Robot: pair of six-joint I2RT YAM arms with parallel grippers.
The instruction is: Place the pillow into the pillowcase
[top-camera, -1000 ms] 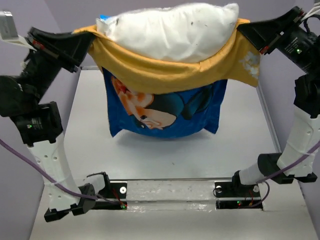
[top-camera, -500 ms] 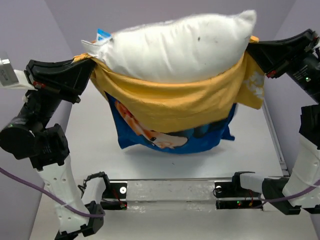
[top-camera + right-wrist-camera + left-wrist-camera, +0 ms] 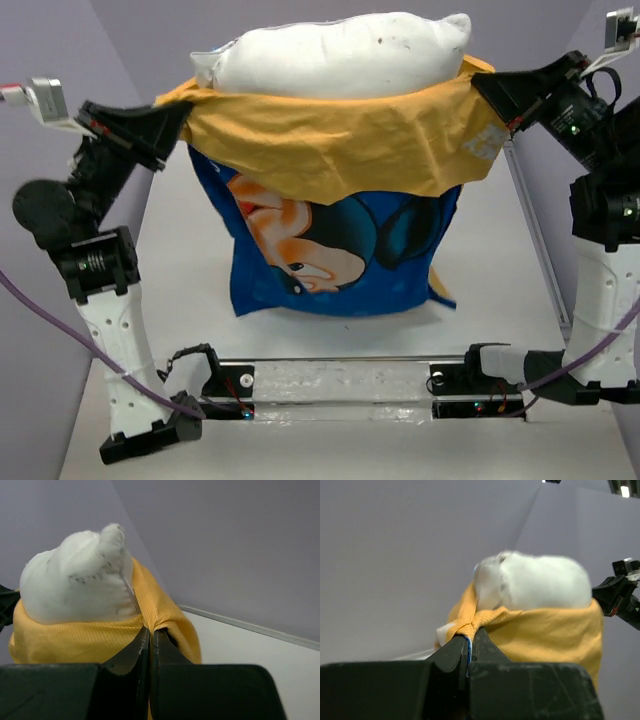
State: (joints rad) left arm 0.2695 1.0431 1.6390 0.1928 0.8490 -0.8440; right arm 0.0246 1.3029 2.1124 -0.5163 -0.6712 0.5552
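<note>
Lavender walls (image 3: 140, 40) and a pale grey table (image 3: 180, 270) framed the pillowcase (image 3: 340, 150), which hung mouth-up, stretched wide btwn the arms. Its orange face was folded over the front as a broad band; below that the blue face showed the mouse print (image 3: 330, 240), partly covered by the orange flap. The bottom hem sat down at the table, but I couldn't tell if it touched.

The pillow (image 3: 340, 55) lay in the pillowcase mouth, long axis running side to side, corner to corner of the opening. Only its top bulged above the orange rim; the rest was hidden inside. A bluish tag (image 3: 205, 58) at the pillow's left end was too small to read. The white print (image 3: 485, 140) near the pillowcase's right corner was also illegible.

The left gripper (image 3: 468, 647) was at the pillowcase's left top corner, jaws closed tight w/ a bunch of rim fabric pinched btwn them. The right gripper (image 3: 150, 635) had the right top corner, jaws likewise clamped on the orange hem. Both wrist views were half blocked by the fingers.
</note>
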